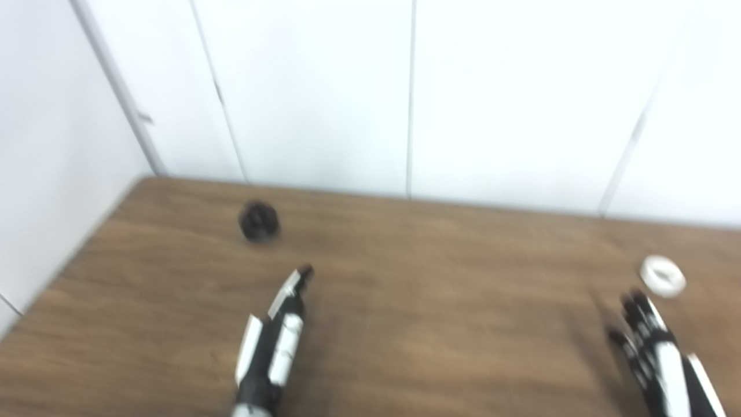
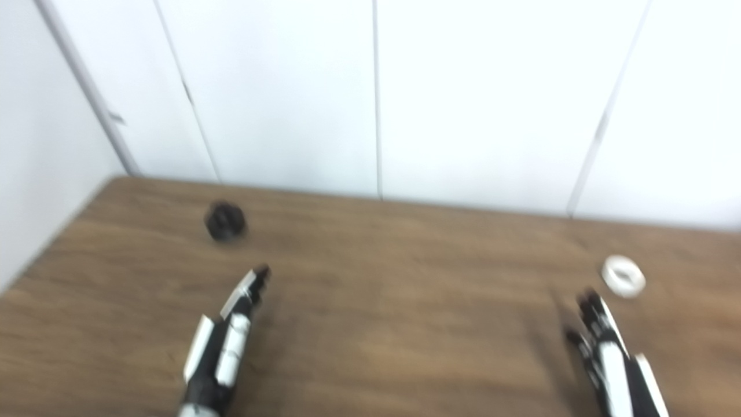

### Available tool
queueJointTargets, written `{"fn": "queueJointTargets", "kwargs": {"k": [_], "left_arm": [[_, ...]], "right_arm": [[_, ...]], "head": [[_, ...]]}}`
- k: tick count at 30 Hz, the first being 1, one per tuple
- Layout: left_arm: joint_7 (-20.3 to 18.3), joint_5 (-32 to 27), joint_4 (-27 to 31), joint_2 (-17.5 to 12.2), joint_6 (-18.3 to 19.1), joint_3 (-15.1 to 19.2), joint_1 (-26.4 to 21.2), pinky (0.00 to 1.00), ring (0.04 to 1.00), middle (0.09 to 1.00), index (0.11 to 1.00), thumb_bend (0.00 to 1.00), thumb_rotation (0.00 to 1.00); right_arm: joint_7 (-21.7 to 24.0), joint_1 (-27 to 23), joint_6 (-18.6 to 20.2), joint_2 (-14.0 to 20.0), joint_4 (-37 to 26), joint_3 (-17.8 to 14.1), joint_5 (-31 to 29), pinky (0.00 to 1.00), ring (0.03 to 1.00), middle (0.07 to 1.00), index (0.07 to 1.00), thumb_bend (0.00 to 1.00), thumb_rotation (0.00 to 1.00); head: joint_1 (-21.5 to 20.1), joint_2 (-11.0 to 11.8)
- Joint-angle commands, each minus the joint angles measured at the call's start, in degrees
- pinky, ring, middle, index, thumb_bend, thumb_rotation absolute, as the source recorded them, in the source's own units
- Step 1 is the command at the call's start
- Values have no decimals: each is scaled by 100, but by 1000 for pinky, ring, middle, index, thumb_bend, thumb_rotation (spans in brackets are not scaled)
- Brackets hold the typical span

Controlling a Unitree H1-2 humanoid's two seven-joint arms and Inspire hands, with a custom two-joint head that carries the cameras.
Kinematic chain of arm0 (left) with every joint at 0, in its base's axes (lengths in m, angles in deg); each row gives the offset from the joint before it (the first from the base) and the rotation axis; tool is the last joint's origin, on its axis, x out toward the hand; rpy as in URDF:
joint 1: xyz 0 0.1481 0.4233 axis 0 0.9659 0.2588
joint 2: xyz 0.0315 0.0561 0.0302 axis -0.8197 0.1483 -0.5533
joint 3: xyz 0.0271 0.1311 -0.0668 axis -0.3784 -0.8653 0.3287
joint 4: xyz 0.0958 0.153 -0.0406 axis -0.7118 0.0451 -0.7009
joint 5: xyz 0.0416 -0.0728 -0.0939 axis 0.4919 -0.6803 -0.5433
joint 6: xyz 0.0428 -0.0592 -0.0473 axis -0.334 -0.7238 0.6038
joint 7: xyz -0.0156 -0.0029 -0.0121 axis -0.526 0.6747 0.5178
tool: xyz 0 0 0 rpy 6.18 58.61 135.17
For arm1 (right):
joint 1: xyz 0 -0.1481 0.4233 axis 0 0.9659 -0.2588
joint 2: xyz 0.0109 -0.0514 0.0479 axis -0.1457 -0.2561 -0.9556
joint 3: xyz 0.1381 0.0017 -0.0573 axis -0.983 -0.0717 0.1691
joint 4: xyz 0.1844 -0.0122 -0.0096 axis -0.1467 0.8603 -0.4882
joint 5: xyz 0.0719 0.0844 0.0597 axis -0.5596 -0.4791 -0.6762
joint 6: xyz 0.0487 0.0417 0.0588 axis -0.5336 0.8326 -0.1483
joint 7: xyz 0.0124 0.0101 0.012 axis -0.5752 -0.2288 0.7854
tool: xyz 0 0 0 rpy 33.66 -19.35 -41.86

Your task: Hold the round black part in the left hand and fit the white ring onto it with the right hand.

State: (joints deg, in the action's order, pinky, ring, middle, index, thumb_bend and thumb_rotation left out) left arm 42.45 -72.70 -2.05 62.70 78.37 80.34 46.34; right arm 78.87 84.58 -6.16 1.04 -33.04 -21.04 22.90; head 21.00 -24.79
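Brown wooden table (image 1: 440, 324), white wall panels (image 1: 312, 87)

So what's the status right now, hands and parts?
Both hands open, holding nothing: left hand, right hand. Round black part and white ring lie untouched on table. Nothing in the way.

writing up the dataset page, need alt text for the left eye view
Blurred view of a brown wooden table against white wall panels: the left robot hand reaches toward a round black part further back, while the right robot hand nears a white ring. Neither holds anything.
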Motion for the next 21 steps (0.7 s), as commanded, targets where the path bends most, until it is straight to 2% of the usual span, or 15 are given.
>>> {"fn": "queueJointTargets", "kwargs": {"k": [1, 6, 11, 16, 18, 21], "left_arm": [[84, 78, -185, 186, -95, -124, 186, 1000, 997, 978, 950, 516, 994], [164, 147, -214, 245, -93, -172, 175, 1000, 995, 976, 945, 521, 953], [177, 146, -289, 234, -180, -206, 158, 1000, 993, 979, 948, 522, 936], [173, 145, -194, 250, 34, -205, 166, 1000, 1000, 983, 954, 562, 914], [153, 123, -149, 244, 145, -204, 155, 1000, 1000, 983, 955, 583, 877], [185, 255, -40, 220, 270, -203, 134, 1000, 1000, 992, 960, 610, 738]], "right_arm": [[66, 11, -68, 102, 256, -26, -55, 1000, 1000, 994, 1000, 443, 1000], [71, 0, -101, 139, 308, -7, -22, 1000, 1000, 989, 1000, 410, 1000], [104, -10, -142, 177, 391, 7, -21, 1000, 1000, 996, 1000, 449, 1000], [144, -24, -124, 200, 394, 25, -44, 1000, 1000, 997, 1000, 449, 1000], [168, -32, -149, 201, 423, 19, -70, 1000, 1000, 996, 1000, 436, 1000], [175, -30, -142, 212, 424, 16, -61, 1000, 1000, 998, 1000, 410, 1000]], "head": [[1, -3], [66, 61], [83, 74], [66, 35], [66, 35], [66, 35]]}}
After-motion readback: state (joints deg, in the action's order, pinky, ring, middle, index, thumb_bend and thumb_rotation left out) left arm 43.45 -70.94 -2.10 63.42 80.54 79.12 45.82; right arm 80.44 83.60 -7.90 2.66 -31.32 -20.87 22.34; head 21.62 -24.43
